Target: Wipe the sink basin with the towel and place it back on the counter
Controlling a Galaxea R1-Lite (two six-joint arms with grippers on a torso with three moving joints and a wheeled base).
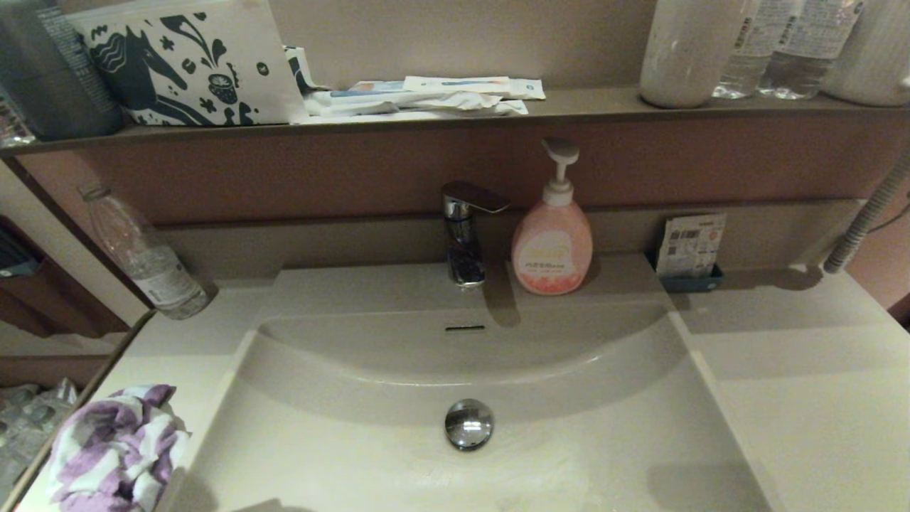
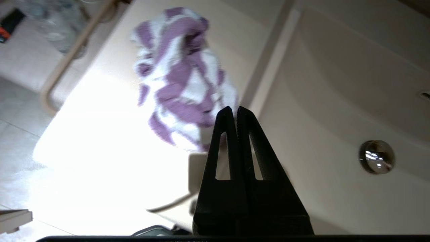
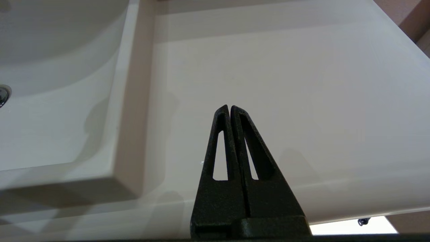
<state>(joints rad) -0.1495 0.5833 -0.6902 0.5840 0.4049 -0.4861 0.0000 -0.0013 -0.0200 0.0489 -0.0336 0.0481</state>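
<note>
The purple-and-white striped towel [image 1: 114,448] lies crumpled on the counter [image 1: 803,398] at the front left, beside the sink basin [image 1: 455,370] with its chrome drain plug [image 1: 468,424]. In the left wrist view the towel [image 2: 181,77] lies just beyond my left gripper [image 2: 234,109], which is shut with nothing in it and hovers over the basin's left rim. My right gripper [image 3: 229,107] is shut and empty above the bare counter [image 3: 285,77] to the right of the basin [image 3: 50,67]. Neither gripper shows in the head view.
A chrome faucet [image 1: 466,231] and a pink soap pump bottle [image 1: 552,238] stand behind the basin. A plastic bottle [image 1: 146,256] stands at back left, a small packet [image 1: 689,249] at back right. The brown shelf [image 1: 455,114] holds a horse-print pouch [image 1: 188,60], packets and bottles.
</note>
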